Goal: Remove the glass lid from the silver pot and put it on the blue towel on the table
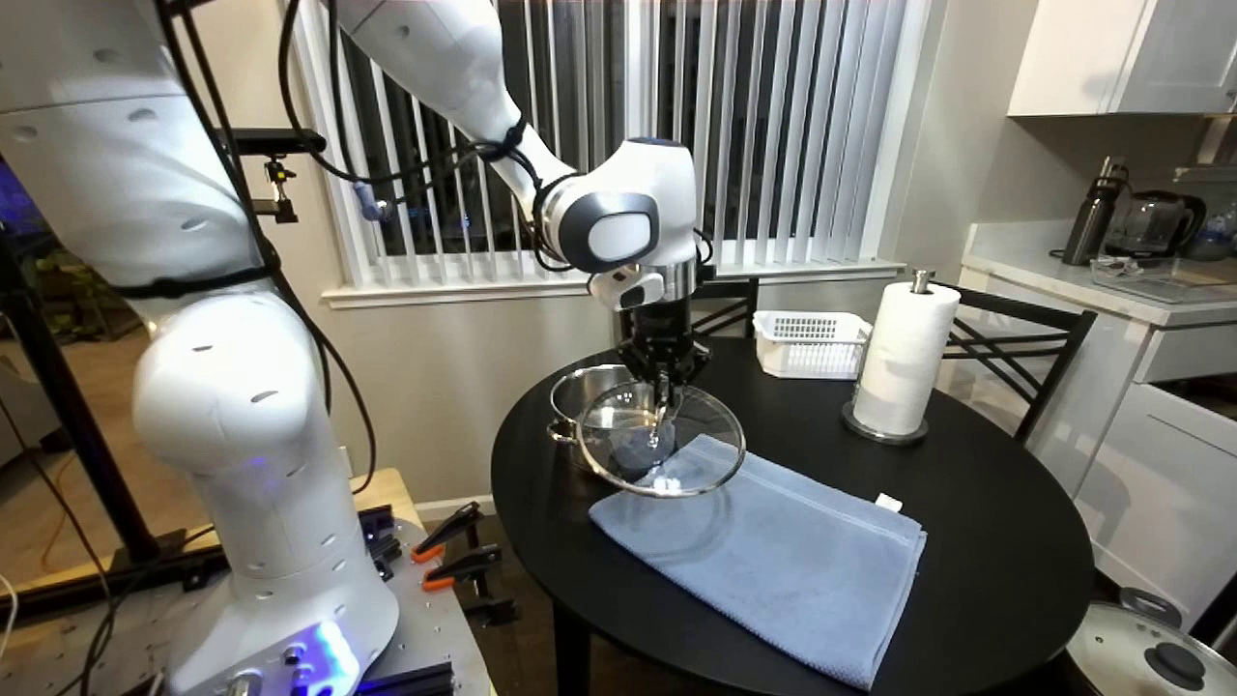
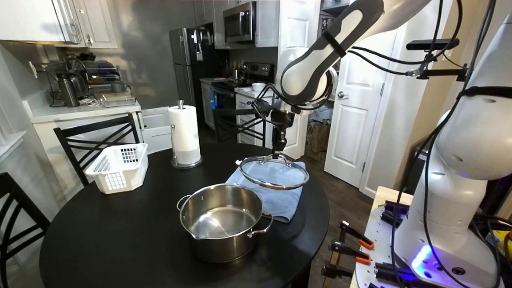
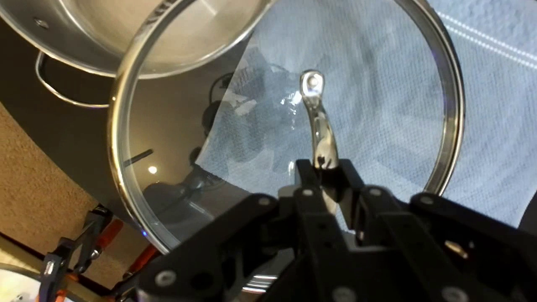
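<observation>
Glass lid [image 2: 272, 175], clear, round and rimmed in shiny metal, hanging just beneath the claw [image 3: 327, 168].
The claw grips one lid, narrowed on its arched metal handle [image 3: 322, 132]. Below the claw: one blue towel [image 1: 773, 551], seen through the glass, and, off to one side, one silver pot [image 2: 224, 248] with two loop handles [image 2: 261, 231], on one black table [image 1: 966, 561]. Farther from the claw: one paper towel roll [image 1: 904, 358], one white basket [image 2: 133, 171].

Home kitchen, dining corner

On the far side, in an exterior view, are a dark refrigerator [image 2: 190, 70], a microwave [image 2: 239, 23] and a stove [image 2: 258, 72], with white cabinets [image 2: 34, 22] on the left; black chairs [image 2: 96, 125] stand by the round table [image 2: 132, 228].
</observation>
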Controlling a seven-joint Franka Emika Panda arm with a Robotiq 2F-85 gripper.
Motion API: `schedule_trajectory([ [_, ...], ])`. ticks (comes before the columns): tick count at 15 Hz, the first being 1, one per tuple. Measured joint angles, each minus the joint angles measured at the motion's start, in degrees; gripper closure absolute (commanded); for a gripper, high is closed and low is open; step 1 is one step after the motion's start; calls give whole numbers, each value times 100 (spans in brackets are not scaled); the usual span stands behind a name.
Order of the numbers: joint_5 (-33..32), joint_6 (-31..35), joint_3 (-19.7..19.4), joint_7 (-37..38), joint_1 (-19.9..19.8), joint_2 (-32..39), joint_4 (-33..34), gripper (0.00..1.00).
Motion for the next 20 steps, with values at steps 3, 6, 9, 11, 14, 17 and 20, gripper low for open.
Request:
schedule_trajectory([
  [3, -315, -87, 15, 799, -168, -235, -174, 93],
  [6, -471, -354, 37, 1341, -248, -449, -200, 93],
  [9, -418, -504, 154, 1519, -484, -489, -93, 93],
  [11, -333, -669, 481, 1516, -1129, -422, 93, 93],
  [14, -199, -823, 721, 1505, -1859, -165, 449, 93],
  [17, -123, -876, 1027, 1505, -2435, 124, 791, 93],
  [20, -125, -1081, 1482, 1505, -3045, 433, 1204, 93],
])
